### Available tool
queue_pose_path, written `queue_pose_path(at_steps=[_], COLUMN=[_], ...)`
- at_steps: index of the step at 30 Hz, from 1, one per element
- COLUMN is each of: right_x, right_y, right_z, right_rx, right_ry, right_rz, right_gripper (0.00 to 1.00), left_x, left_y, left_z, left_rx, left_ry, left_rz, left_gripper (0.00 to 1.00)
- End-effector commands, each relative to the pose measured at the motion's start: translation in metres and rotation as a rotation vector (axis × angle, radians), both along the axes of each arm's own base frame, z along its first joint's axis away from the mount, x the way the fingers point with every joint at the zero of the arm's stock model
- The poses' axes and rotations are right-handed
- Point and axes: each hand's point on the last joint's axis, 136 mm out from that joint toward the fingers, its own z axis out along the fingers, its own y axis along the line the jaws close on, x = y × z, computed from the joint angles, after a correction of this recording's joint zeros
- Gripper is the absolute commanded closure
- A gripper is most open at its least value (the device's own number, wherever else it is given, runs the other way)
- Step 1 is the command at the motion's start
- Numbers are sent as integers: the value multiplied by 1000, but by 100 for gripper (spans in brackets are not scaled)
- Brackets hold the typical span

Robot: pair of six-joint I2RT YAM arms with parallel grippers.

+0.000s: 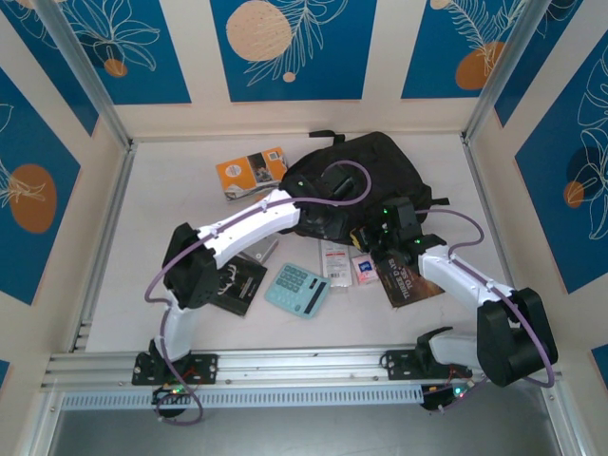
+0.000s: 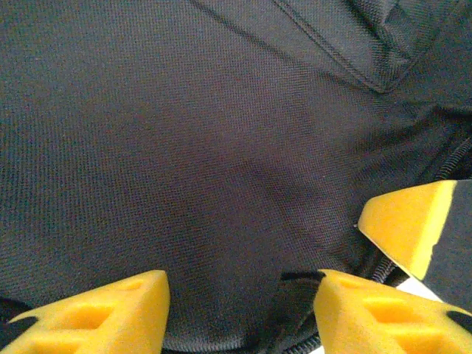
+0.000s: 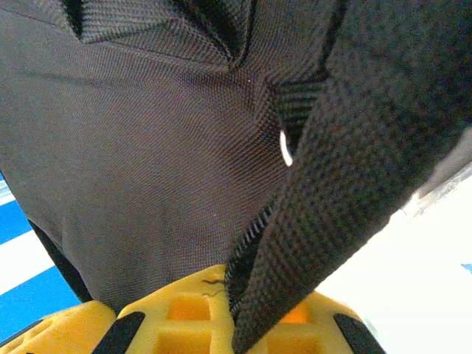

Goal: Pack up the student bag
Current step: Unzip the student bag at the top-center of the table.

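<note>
The student bag (image 1: pixel 380 176), a large black fabric backpack, lies at the back middle of the table. My left gripper (image 1: pixel 323 224) is at its near left edge. In the left wrist view the gripper (image 2: pixel 240 310) stands open, its yellow fingers (image 2: pixel 96 313) wide apart, with the bag's fabric (image 2: pixel 221 147) spread across the gap. My right gripper (image 1: pixel 382 235) is at the bag's near edge. The right wrist view shows that gripper (image 3: pixel 234 318) shut on the bag's zipper edge (image 3: pixel 310 221), which rises out from between the pads. One right finger (image 2: pixel 409 221) is also visible from the left wrist.
An orange book (image 1: pixel 250 174) lies left of the bag. Near the front are a black-covered book (image 1: pixel 237 283), a teal calculator (image 1: pixel 296 290), two small cards (image 1: pixel 334 258) and a dark book (image 1: pixel 410 277) under the right arm. Metal rails edge the table (image 1: pixel 161 209).
</note>
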Motion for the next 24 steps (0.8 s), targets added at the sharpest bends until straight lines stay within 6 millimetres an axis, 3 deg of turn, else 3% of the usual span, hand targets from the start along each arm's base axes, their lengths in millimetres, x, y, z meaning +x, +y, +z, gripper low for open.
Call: queue_pose_path(at_steps=[1, 7, 9, 15, 24], right_x=[5, 5, 5, 2, 3], right_y=[6, 5, 4, -5, -21], right_z=[12, 11, 10, 5, 0], right_rx=[21, 23, 20, -26, -63], right_ry=[-45, -44, -43, -42, -33], right_rz=[30, 29, 25, 10, -28], right_gripper=[100, 100, 100, 100, 100], left_x=[0, -4, -5, -3, 0], left_y=[-9, -13, -10, 3, 47], left_z=[-1, -3, -1, 21, 49], left_rx=[-3, -22, -21, -25, 0], left_ry=[-4, 9, 3, -56, -183], left_rz=[-23, -43, -42, -4, 103], left_gripper=[58, 93, 100, 100, 100])
